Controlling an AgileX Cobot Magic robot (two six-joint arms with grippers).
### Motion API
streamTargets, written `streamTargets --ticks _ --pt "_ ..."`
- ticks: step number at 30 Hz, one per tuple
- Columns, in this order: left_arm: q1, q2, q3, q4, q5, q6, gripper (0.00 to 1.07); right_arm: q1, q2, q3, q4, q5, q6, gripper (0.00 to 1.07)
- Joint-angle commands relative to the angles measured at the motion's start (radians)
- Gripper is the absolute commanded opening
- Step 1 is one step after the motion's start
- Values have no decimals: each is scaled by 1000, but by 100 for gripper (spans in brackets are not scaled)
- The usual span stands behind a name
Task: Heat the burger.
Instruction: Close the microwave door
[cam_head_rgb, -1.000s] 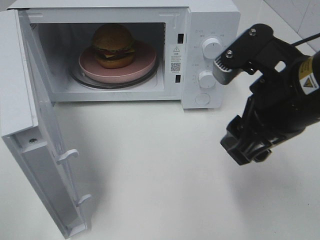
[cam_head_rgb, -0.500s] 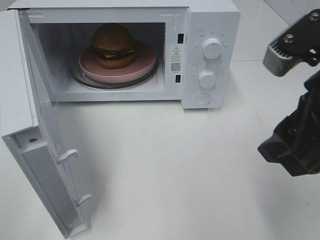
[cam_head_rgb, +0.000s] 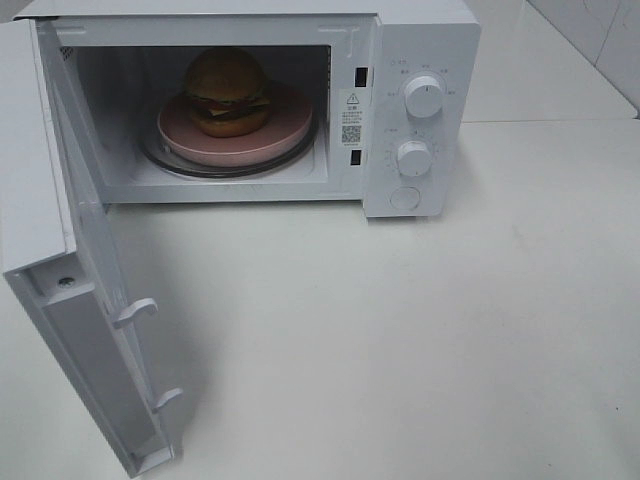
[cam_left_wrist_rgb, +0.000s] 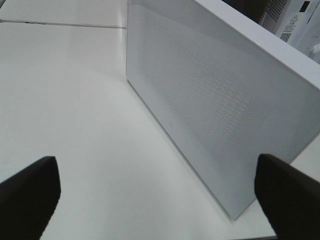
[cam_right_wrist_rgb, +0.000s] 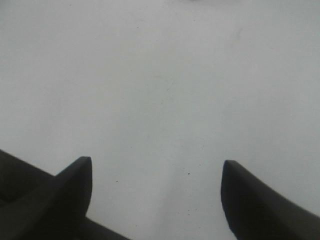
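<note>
Door (cam_head_rgb: 35, 150): cut off at left edge.
Dials (cam_head_rgb: 424, 96): markings too small to read.
Warning label (cam_head_rgb: 351, 104): print illegible.
Left gripper (cam_left_wrist_rgb: 155, 165): fingers cropped by frame.

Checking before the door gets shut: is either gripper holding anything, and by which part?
Nothing is held. The left gripper and right gripper are open and empty; the burger sits on the pink plate.

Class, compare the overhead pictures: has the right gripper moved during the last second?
Yes. The right gripper pulled away rightward from the microwave, out of the overhead view; only its wrist camera shows it now, open above the table.
</note>
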Motion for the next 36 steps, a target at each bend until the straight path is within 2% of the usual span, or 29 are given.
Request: streamTargets --ticks 1,8,9,12,20,26,30,36 --pt "1 -18 1 0 4 -2 98 -70 -88 33 12 -10 3 69" --pt "1 -18 1 0 4 -2 98 -192 -229 31 15 -2 25 69" --pt "1 -18 1 0 4 -2 98 -233 -267 28 15 28 37 69" --pt "1 -18 1 0 4 -2 98 -263 -316 29 15 89 65 69" --pt "1 -18 1 0 4 -2 98 -267 -435 51 8 127 77 68" --pt "1 -18 1 0 4 -2 98 -337 -573 51 8 127 77 68" --pt "1 -18 1 0 4 -2 98 -348 -646 51 6 127 77 68" --pt "1 -18 1 -3 4 -2 98 -348 -651 51 4 127 75 68"
